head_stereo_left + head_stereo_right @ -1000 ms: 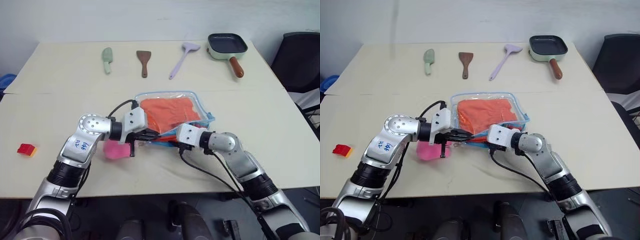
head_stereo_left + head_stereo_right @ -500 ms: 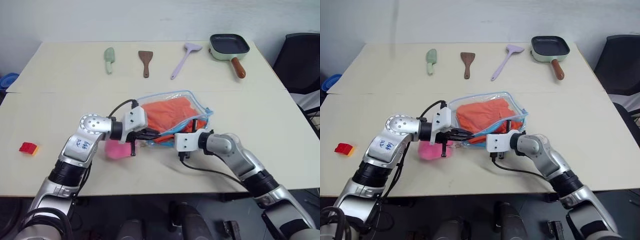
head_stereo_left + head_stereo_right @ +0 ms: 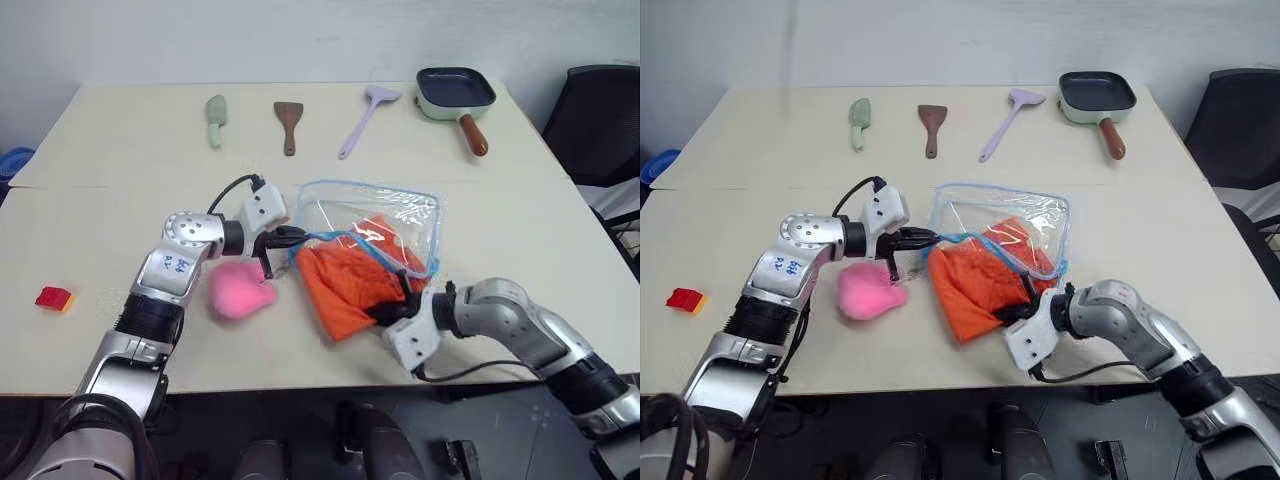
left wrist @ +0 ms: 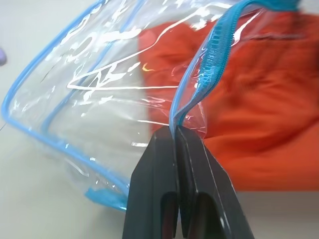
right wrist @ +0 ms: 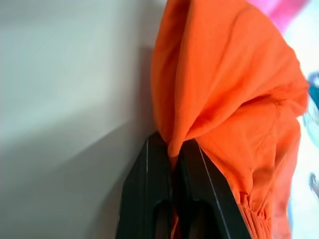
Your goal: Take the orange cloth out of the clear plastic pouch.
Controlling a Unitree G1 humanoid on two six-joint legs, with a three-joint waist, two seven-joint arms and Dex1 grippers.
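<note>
Orange cloth (image 3: pixel 345 290): soft, limp; fold pinched by right hand (image 3: pixel 388 311) at 5 o'clock corner. Clear plastic pouch (image 3: pixel 385 213): flimsy, slippery; zipper edge clamped by left hand (image 3: pixel 292 237). Hem recommended as grip point.

orange cloth (image 3: pixel 350 285) upper part veiled by clear plastic pouch (image 3: pixel 372 212)

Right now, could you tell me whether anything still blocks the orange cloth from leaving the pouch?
Nothing visible blocks it. The right gripper pinches the orange cloth, mostly outside the clear plastic pouch, whose zipper edge the left gripper holds.
</note>
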